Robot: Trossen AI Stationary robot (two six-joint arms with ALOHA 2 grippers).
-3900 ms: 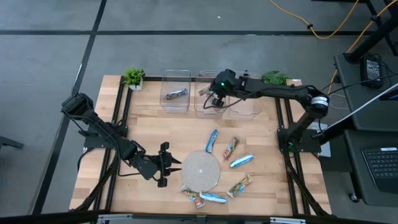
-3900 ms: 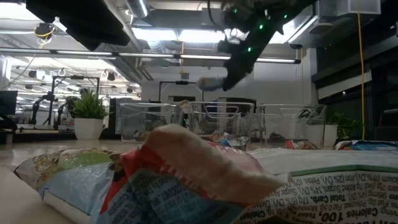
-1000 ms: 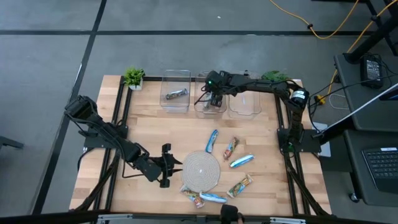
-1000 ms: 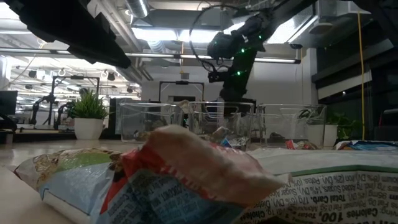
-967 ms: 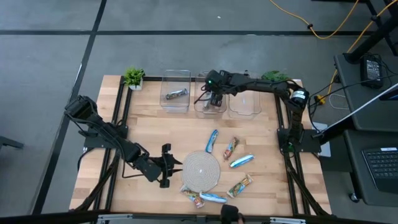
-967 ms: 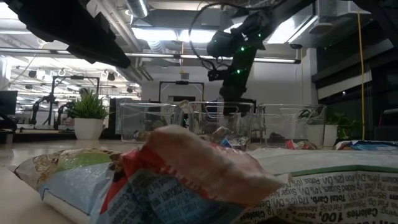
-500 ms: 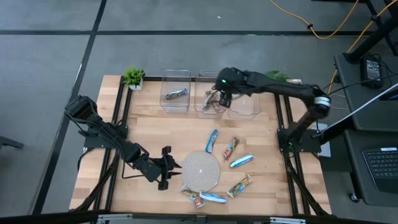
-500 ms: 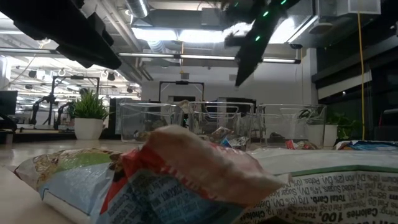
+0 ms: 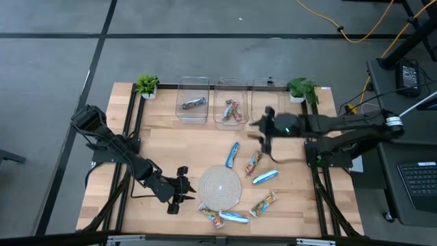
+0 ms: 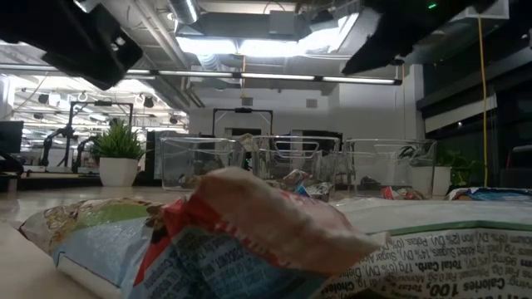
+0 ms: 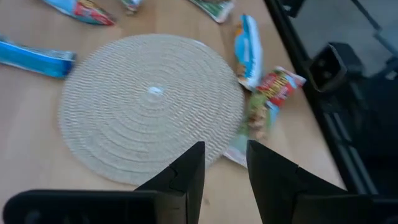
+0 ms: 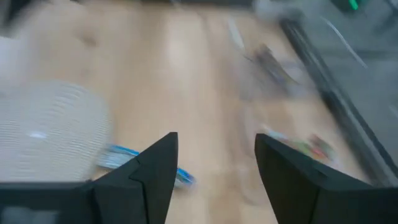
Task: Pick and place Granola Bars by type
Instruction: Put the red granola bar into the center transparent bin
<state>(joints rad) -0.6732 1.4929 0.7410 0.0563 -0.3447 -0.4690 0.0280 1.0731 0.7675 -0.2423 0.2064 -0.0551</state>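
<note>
Several loose granola bars lie flat on the wooden table around a round woven mat (image 9: 220, 186): a blue bar (image 9: 233, 154), a red-orange bar (image 9: 254, 162), another blue bar (image 9: 265, 176), and others (image 9: 263, 203) near the front edge. My left gripper (image 9: 186, 193) (image 11: 225, 168) stands open and empty just left of the mat. My right gripper (image 9: 266, 140) (image 12: 214, 168) hangs open and empty above the table, behind the red-orange bar; a blue bar (image 12: 118, 152) shows beyond its fingers.
Three clear bins stand in a row at the back: the left bin (image 9: 193, 102) holds a grey-blue bar, the middle bin (image 9: 231, 109) coloured bars, then the right bin (image 9: 268, 102). Small plants (image 9: 146, 85) (image 9: 300, 87) flank them. A wrapped bar (image 10: 233, 241) lies close before the low camera.
My right gripper has risen out of the middle bin and swung toward the table's near and right side, now open and empty; it hangs behind the loose bars. My left gripper has shifted a little toward the near edge beside the mat.
</note>
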